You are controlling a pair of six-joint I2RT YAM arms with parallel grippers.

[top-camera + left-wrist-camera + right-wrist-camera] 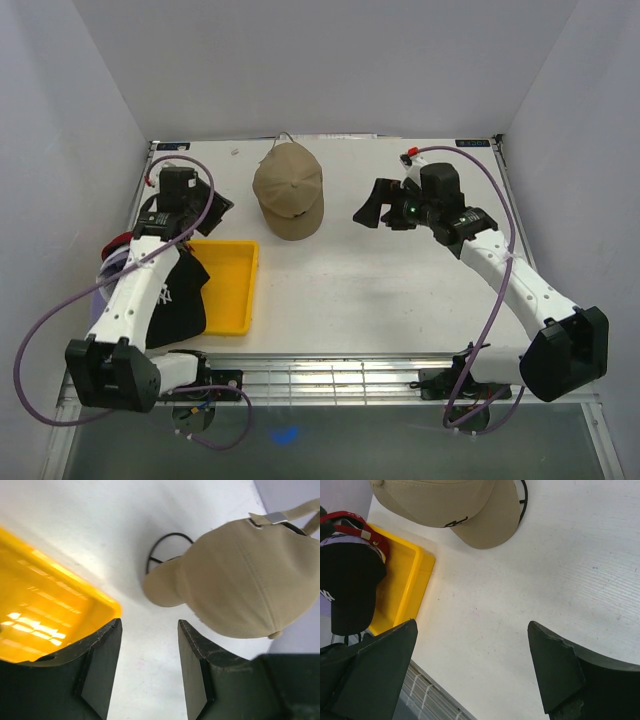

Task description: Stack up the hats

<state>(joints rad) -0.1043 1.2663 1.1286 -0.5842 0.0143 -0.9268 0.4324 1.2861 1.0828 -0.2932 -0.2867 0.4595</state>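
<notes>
While the tan fabric baseball cap (289,190) sits crown-up over the black wire dome stand (160,550) at about twelve o'clock on the white table (380,300), your next hat is probably the black fabric cap with white lettering (178,300). It lies slumped at about eight o'clock, against the left side of the yellow rectangular plastic tray (235,290) and partly under the left arm. Red and lavender fabric peeks out beside it in the right wrist view. Expect these caps to be light and soft. The crown will likely fold under a pinch, while the curved brim should be stiffer, so take hold at the brim or where brim meets crown. Cloth should not slip much, though a back strap could snag the wire. Your left gripper (150,625), near ten o'clock, has its fingers parted with nothing between them. Your right gripper (472,625), near two o'clock, is spread wide and empty.
</notes>
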